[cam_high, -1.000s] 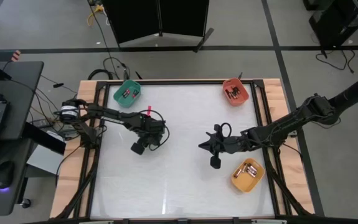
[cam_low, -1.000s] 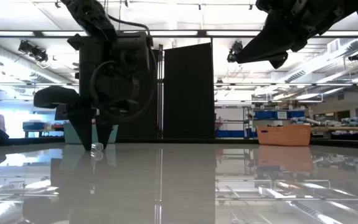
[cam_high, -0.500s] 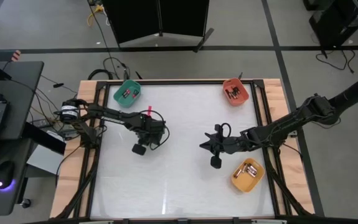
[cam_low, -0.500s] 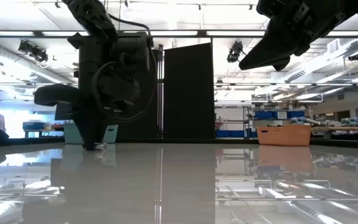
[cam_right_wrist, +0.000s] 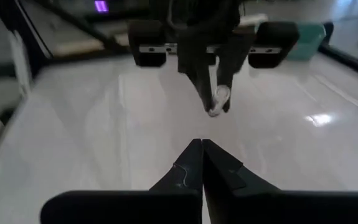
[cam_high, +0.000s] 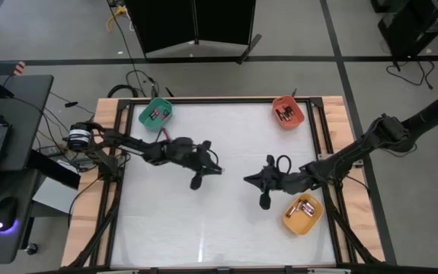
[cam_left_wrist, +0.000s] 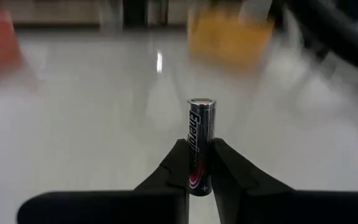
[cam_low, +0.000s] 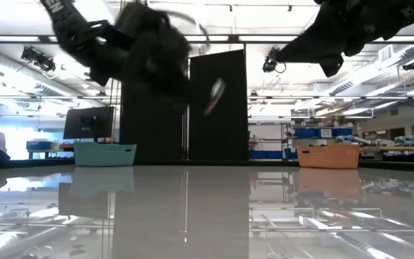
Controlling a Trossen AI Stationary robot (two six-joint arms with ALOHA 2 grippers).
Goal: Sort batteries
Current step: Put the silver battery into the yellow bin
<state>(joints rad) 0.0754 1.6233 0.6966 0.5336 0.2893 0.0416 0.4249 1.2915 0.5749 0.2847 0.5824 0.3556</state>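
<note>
My left gripper [cam_high: 215, 169] is above the table's middle, shut on a dark AA battery [cam_left_wrist: 202, 140] with a silvery end. The same battery also shows in the low view [cam_low: 216, 90], well above the table, and in the right wrist view [cam_right_wrist: 218, 96]. My right gripper [cam_high: 247, 180] is shut and empty, a little to the right of the left gripper and pointing toward it; its shut fingers show in the right wrist view [cam_right_wrist: 202, 149]. My left gripper pinches the battery's labelled body [cam_left_wrist: 198, 167] between its two fingers, near the end away from the silvery cap. The battery stands steeply across the fingertips and sticks out above and below them. The fingers point about level toward the table's right. The battery is lifted clear of the table.
A green bin [cam_high: 156, 114] stands at the far left and a red bin [cam_high: 287, 111] at the far right. A yellow bin [cam_high: 302, 214] stands near the right edge. Each holds batteries. The low view shows the green bin [cam_low: 104, 153] and an orange bin [cam_low: 327, 155].
My left gripper has shut on the battery that lay on the table and lifted it clear. It has gone toward the table's right, tipping from pointing down to about level. My right gripper has stayed about where it was.
</note>
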